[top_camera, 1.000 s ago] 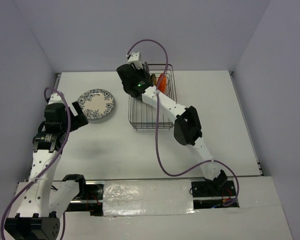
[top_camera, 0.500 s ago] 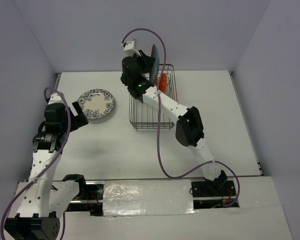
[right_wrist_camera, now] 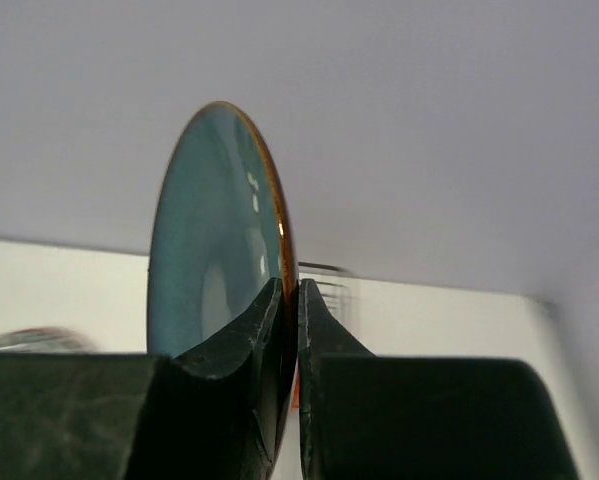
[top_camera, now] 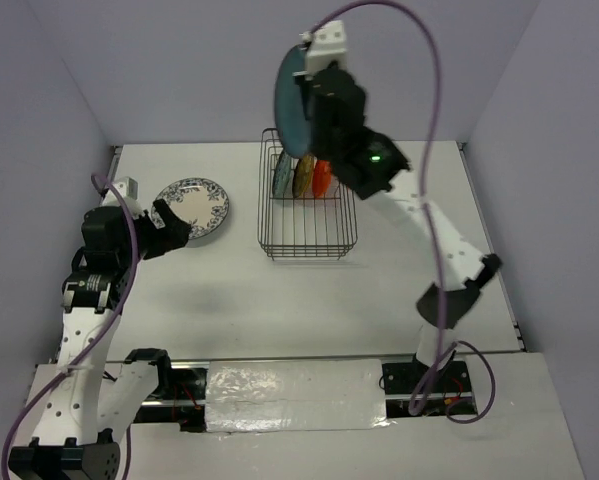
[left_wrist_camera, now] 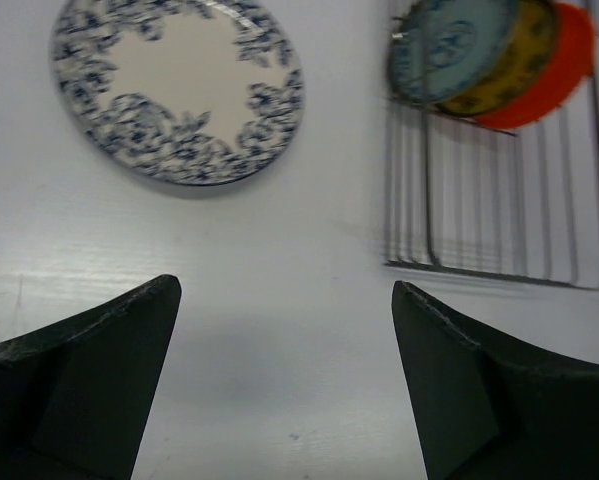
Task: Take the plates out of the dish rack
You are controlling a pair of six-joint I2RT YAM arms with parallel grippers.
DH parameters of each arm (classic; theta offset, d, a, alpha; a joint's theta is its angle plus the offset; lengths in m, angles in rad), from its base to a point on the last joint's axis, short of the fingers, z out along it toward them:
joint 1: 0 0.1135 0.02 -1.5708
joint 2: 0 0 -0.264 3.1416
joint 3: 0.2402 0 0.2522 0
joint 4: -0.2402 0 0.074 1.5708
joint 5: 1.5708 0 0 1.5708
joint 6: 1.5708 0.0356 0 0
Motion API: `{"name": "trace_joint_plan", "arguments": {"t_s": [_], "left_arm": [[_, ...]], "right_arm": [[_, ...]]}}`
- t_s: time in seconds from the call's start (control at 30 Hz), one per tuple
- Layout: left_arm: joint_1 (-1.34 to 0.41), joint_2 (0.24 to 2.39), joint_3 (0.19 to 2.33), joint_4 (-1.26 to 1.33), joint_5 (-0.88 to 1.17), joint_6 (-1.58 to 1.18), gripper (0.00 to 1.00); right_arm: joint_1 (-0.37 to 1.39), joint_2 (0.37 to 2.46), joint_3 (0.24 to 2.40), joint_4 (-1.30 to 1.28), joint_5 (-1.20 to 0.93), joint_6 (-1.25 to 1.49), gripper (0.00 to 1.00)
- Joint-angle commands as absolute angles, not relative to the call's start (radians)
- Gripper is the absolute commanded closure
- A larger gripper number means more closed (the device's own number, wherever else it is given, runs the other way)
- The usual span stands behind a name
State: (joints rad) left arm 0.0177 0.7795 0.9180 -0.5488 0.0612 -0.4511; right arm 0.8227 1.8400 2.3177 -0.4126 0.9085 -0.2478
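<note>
While pinched on edge, dark teal plate stands clear of dish rack.
Overhead: right gripper clamps its rim. Left wrist: left gripper spread, floral plate ahead-left. Right wrist: plate upright between the fingers.

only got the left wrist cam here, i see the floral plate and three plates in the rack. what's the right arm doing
observer: The right hand is shut on a plain dark teal plate, raised well above the dish rack.
operator: is it gripped ok
observer: In the right wrist view both fingers pinch its rim, and the plate stands on edge between them.
operator: where's my left hand from above
observer: In the top view the open left hand appears at the near-left rim of the floral plate, which lies flat on the table left of the rack. The hand is well above the table.
</note>
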Motion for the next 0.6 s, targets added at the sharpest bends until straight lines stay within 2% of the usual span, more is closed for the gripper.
{"name": "trace_joint_plan", "arguments": {"t_s": [0.0, 0.03, 0.07, 0.17, 0.33, 0.47, 0.57], "left_arm": [[0.015, 0.755, 0.936, -0.382, 0.401, -0.503, 0.00], [0.015, 0.752, 0.942, -0.347, 0.438, -0.512, 0.00], [0.017, 0.750, 0.948, -0.333, 0.509, -0.517, 0.01], [0.017, 0.759, 0.965, -0.279, 0.674, -0.508, 0.00], [0.012, 0.801, 0.902, -0.082, 0.893, -0.606, 0.00], [0.011, 0.827, 0.882, -0.061, 0.917, -0.620, 0.01], [0.008, 0.854, 0.909, -0.147, 0.873, -0.574, 0.04]], "right_arm": [[0.655, 1.506, 2.058, -0.544, 0.165, 0.250, 1.00], [0.625, 1.441, 1.919, -0.338, 0.052, 0.273, 1.00], [0.565, 1.389, 1.740, -0.269, -0.147, 0.300, 1.00], [0.482, 1.293, 1.576, -0.097, -0.487, 0.373, 1.00], [0.479, 1.281, 1.464, 0.041, -0.638, 0.423, 1.00], [0.480, 1.295, 1.408, 0.133, -0.693, 0.512, 1.00], [0.480, 1.310, 1.371, 0.213, -0.739, 0.561, 1.00]]}}
